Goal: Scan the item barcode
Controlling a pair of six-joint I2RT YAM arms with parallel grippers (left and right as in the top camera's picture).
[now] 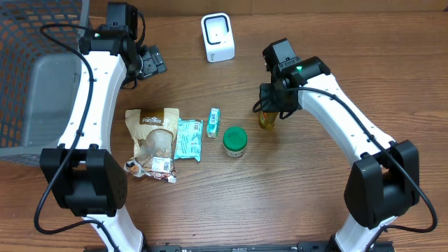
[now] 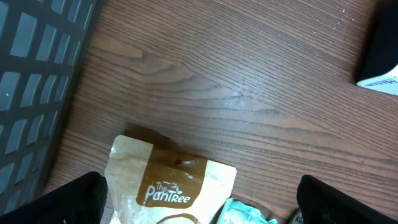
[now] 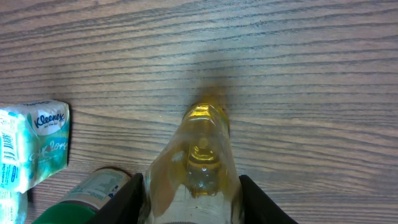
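A small clear bottle of yellow liquid [image 1: 267,120] stands on the wooden table right of centre. My right gripper [image 1: 269,112] is down over it. In the right wrist view both black fingers press on the sides of the bottle [image 3: 202,155], so the right gripper [image 3: 193,199] is shut on it. No barcode shows on the bottle. The white scanner [image 1: 218,38] stands at the back of the table. My left gripper [image 1: 150,63] hovers at the back left, wide open with nothing in it. Below the left gripper [image 2: 199,205] lies the top of a brown and cream Pantree bag [image 2: 168,186].
A row of items lies left of the bottle: the Pantree bag [image 1: 154,140], a teal packet [image 1: 188,138], a Kleenex pack [image 1: 213,122] and a green-lidded jar [image 1: 234,141]. The jar [image 3: 87,196] is close beside the right gripper. A grey mesh basket [image 1: 28,84] fills the far left.
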